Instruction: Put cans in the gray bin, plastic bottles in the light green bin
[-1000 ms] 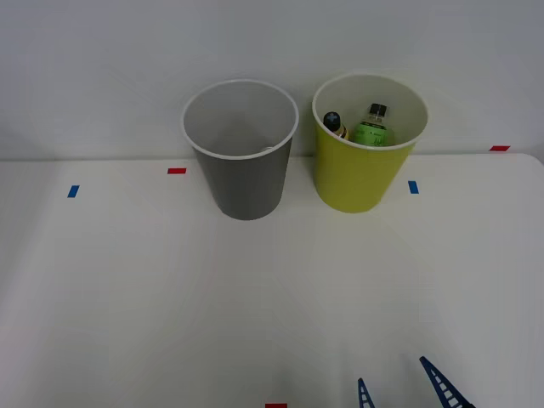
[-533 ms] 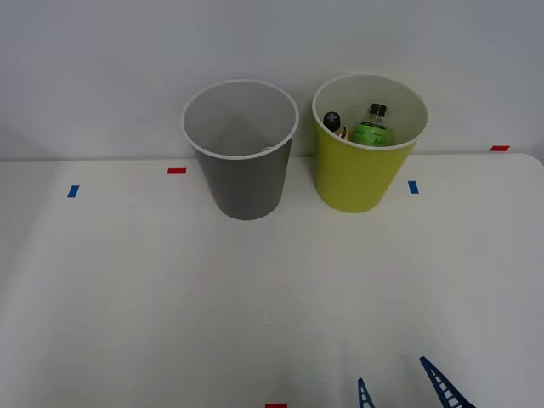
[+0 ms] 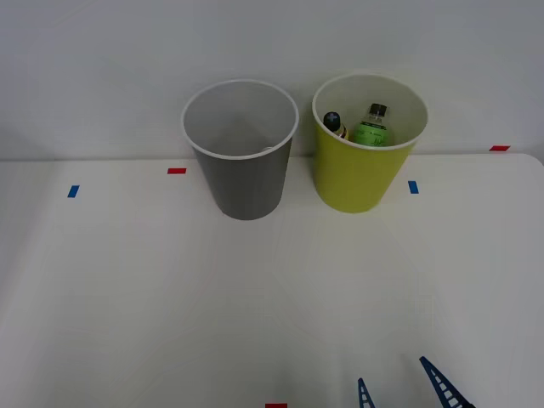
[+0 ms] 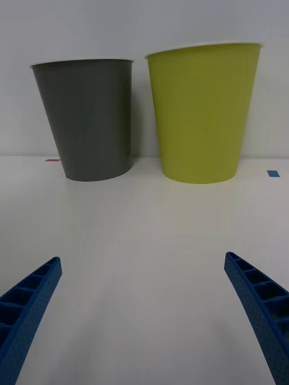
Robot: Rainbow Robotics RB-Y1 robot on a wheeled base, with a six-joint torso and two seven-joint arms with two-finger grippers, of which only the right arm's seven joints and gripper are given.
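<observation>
Bins stand side by side at the far edge of the white counter [image 3: 170, 289], against the wall. Gray bin [image 3: 245, 174] on the robot's left, light green bin [image 3: 357, 174] on its right, close together but with a narrow gap between them. Both upright.

Light green bin holds two plastic bottles: yellow-bodied bottle [image 3: 334, 124] with dark cap toward the gray-bin side, clear bottle with green label [image 3: 372, 126] beside it. Gray bin interior pale; contents not discernible.

Right gripper [image 4: 143, 313] low over the near part of the counter, well apart from both bins, jaws spread wide, nothing between them.

Small red and blue tape marks [image 3: 177, 171] on the counter.
</observation>
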